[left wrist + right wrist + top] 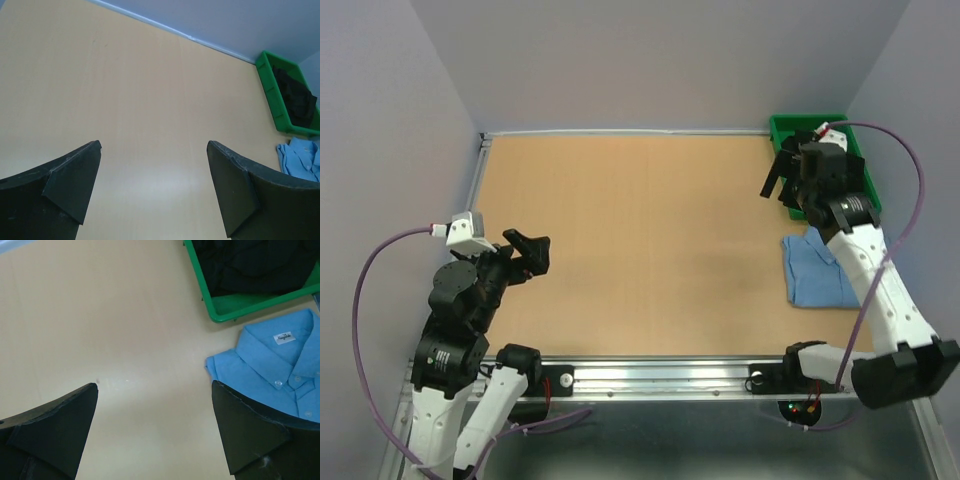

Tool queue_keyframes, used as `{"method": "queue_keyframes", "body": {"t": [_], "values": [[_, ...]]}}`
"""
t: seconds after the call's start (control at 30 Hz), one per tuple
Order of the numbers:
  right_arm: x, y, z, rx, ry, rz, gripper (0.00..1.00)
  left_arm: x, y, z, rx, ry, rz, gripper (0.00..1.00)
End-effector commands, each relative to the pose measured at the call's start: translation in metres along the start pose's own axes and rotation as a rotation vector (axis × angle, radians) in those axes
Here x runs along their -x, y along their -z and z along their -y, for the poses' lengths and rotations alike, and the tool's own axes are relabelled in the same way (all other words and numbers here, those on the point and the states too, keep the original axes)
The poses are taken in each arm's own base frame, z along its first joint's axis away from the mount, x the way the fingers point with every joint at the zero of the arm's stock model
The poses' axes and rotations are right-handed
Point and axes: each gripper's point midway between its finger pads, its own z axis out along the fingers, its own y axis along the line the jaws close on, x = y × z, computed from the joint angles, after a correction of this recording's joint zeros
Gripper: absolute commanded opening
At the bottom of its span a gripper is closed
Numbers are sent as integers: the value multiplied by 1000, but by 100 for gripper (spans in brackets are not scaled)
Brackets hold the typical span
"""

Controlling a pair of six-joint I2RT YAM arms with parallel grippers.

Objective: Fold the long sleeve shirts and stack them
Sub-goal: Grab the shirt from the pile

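Both arms are up off the table [640, 240] and neither holds anything. The right gripper [778, 180] has its jaws spread wide, hanging by the near left corner of the green tray [800, 121]. The left gripper [534, 250] is just as wide and empty. It is poised over bare wood, with both shirts well apart from it, far off to its right.

The light blue shirt [267, 367] looks finished. It lies flat on the table as a neat rectangle, collar up and buttoned. It sits just below the right gripper and a little to its right, slipping partly under that side's finger and close beside the tray's near wall.

The black shirt [250, 262] is another matter. It sits crumpled in the tray, ahead of the right gripper and to its right, not yet touched.

So I'd call the job about half done. One shirt is folded; the black one has yet to come out, be spread, folded and laid on the blue. The right arm seems best placed to fetch it.
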Motion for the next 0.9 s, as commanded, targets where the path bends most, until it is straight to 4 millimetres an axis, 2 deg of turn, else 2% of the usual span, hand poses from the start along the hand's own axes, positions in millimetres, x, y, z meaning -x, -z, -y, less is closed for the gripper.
{"method": "queue_keyframes", "body": {"t": [0.0,0.07,0.17,0.2,0.23,0.3,0.33,0.4,0.43,0.47,0.57,0.63,0.67,0.7,0.8,0.87], "values": [[50,-21,1,-107,-5,112,100,-16,-1,11,-76,19,-52,99],[51,-49,11,-183,-2,81,100,-20,-1,13,-89,18,-64,99],[54,-76,28,-230,-46,48,100,-24,-3,13,-85,13,-84,99],[51,-95,49,-288,-67,21,100,-22,-3,14,-90,11,-80,99],[57,-101,51,-292,-76,25,100,-22,-5,14,-89,8,-80,99],[62,-116,81,-366,-116,26,100,-22,-8,14,-84,3,-79,99],[59,-132,90,-386,-122,13,100,-22,-12,13,-79,1,-78,99],[66,-146,98,-396,-140,24,100,-23,-16,13,-75,12,-80,99],[59,-165,114,-422,-161,3,100,-22,-19,13,-74,17,-75,99],[66,-172,117,-417,-176,12,100,-22,-22,14,-76,23,-73,99],[52,-208,139,-441,-197,-36,100,-20,-30,20,-90,49,-64,99],[57,-223,147,-438,-210,-23,100,-21,-39,19,-74,66,-67,99],[43,-239,153,-444,-212,-54,100,-22,-42,18,-72,71,-68,99],[45,-247,156,-433,-225,-42,100,-24,-45,18,-69,73,-73,99],[30,-275,166,-425,-248,-41,100,-31,-57,17,-56,91,-94,99],[22,-288,170,-430,-247,-42,100,-31,-65,8,7,133,-84,99]]}}
